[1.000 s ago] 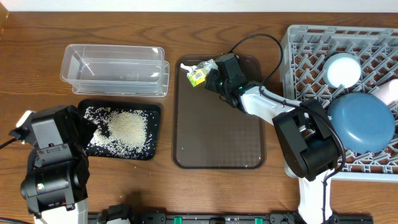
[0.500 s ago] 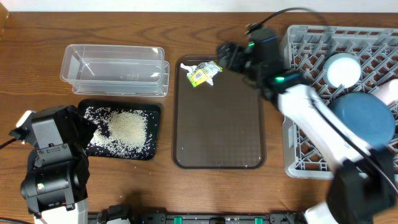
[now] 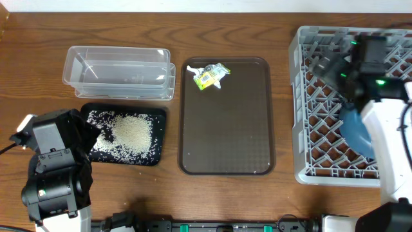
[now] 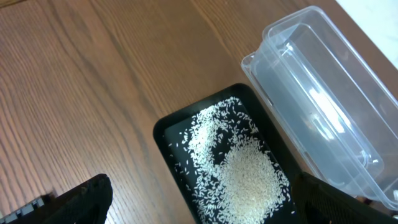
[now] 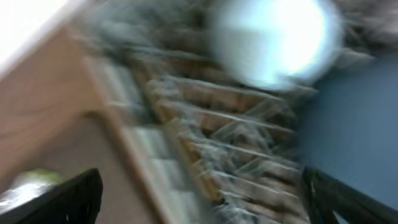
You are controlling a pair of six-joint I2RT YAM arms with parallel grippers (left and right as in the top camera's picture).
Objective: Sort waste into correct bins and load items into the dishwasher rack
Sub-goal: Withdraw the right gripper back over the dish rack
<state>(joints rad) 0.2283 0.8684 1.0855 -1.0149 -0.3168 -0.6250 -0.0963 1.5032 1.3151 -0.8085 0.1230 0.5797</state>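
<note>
The crumpled wrapper (image 3: 210, 75), white with yellow-green print, lies loose in the far left corner of the brown serving tray (image 3: 225, 142), touched by nothing. It looks to be the one piece of waste not yet sorted. The clear tub (image 3: 119, 72) just left of it stands empty. Nearer, the rice (image 3: 132, 134) is heaped in the black tray (image 3: 161, 116), but loose grains are still scattered around the heap, so that part is not done. To the right, the rack (image 3: 322, 154) holds the dark-blue dish (image 3: 354, 129) and, blurred in the wrist view, the light-blue bowl (image 5: 273, 37). I cannot find the cup or the stick; the arm hides part of the rack. The right tool (image 5: 200, 180) hangs over the rack, wide and empty. The left tool (image 4: 202, 186), also wide and empty, hovers over the desk (image 3: 38, 64) by the rice.
</note>
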